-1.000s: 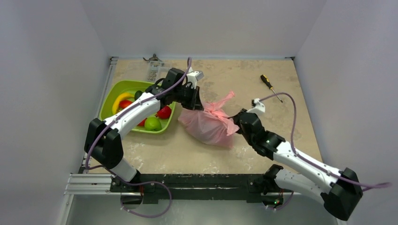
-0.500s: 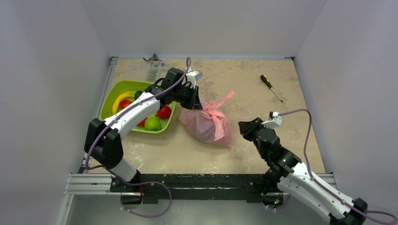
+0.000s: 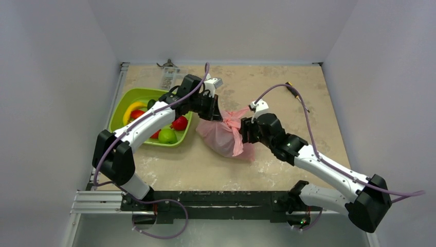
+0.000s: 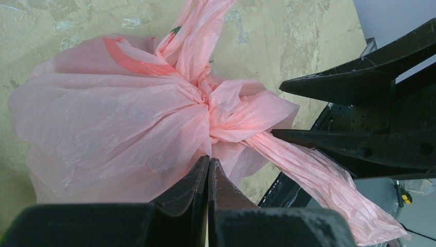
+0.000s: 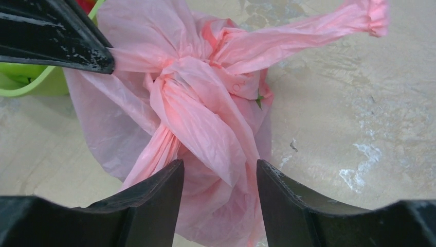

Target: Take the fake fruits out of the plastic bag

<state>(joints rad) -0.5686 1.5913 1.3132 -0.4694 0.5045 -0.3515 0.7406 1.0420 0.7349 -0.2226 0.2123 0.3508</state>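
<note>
Left gripper is pinching the plastic bag, fingers pressed together. Right gripper is hovering, jaws apart, straddling its tied top.
</note>
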